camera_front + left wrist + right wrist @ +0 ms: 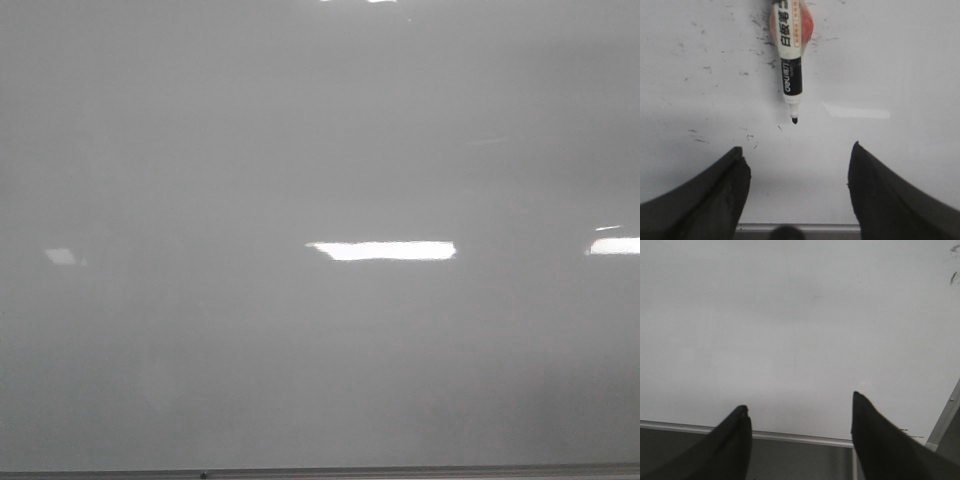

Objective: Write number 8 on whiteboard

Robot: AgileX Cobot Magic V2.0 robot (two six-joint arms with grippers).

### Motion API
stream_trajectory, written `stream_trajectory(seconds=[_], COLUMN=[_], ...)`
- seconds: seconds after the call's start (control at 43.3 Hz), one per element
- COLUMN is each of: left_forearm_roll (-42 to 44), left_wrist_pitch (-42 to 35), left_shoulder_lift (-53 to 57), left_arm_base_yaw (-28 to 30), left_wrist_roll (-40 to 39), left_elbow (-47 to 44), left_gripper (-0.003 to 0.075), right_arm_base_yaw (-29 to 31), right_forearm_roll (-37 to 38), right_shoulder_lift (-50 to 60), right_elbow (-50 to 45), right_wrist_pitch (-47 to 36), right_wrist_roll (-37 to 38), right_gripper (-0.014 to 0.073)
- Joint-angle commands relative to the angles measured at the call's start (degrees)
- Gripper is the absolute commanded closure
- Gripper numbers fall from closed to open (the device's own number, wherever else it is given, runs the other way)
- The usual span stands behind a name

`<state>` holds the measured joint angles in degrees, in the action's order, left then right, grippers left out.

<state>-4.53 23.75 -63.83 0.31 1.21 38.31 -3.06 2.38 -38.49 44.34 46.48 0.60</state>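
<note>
Front view filled by blank whiteboard [320, 150] with glare patches, no number 8 visible, left tool [799, 185] spread wide and released, uncapped marker [790, 60] lying on board ahead of its fingertips, tip toward tool, right tool [800, 427] likewise released over bare board near frame edge [790, 436].

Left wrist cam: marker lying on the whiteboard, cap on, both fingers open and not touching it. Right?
Not quite: the cap is off. The left wrist view shows the marker with its black tip bare on the whiteboard; the left gripper is open, clear of it.
</note>
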Motion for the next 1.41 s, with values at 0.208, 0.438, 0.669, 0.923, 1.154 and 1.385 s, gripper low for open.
stream_trajectory(seconds=[0.208,0.438,0.669,0.923,1.154,1.385], left_forearm_roll=[-0.7,-0.7,-0.7,-0.7,-0.7,-0.5], left_wrist_pitch=[-16.0,-22.4,-26.1,-27.0,-26.0,-16.3], left_shoulder_lift=[-9.1,-14.1,-17.1,-17.5,-16.6,-8.5], left_arm_base_yaw=[-0.1,-0.1,-0.1,-0.1,-0.1,-0.1], left_wrist_roll=[0.1,0.1,0.1,0.1,0.1,0.1], left_elbow=[2.1,2.1,2.1,2.1,2.1,3.1], left_gripper=[0.0356,0.0356,0.0358,0.0577,0.0731,0.0741], right_arm_base_yaw=[-0.1,-0.1,-0.1,-0.1,-0.1,-0.1], right_forearm_roll=[0.5,0.5,0.5,0.5,0.5,0.5], right_shoulder_lift=[-0.3,-0.3,-0.3,-0.3,-0.3,-0.3], right_elbow=[1.9,1.9,1.9,1.9,1.9,3.5], right_wrist_pitch=[-3.2,-3.2,-3.1,-3.0,-3.0,-3.0], right_wrist_roll=[-0.6,-0.6,-0.6,-0.6,-0.6,-0.6], right_gripper=[0.0127,0.0127,0.0127,0.0127,0.0127,0.0127])
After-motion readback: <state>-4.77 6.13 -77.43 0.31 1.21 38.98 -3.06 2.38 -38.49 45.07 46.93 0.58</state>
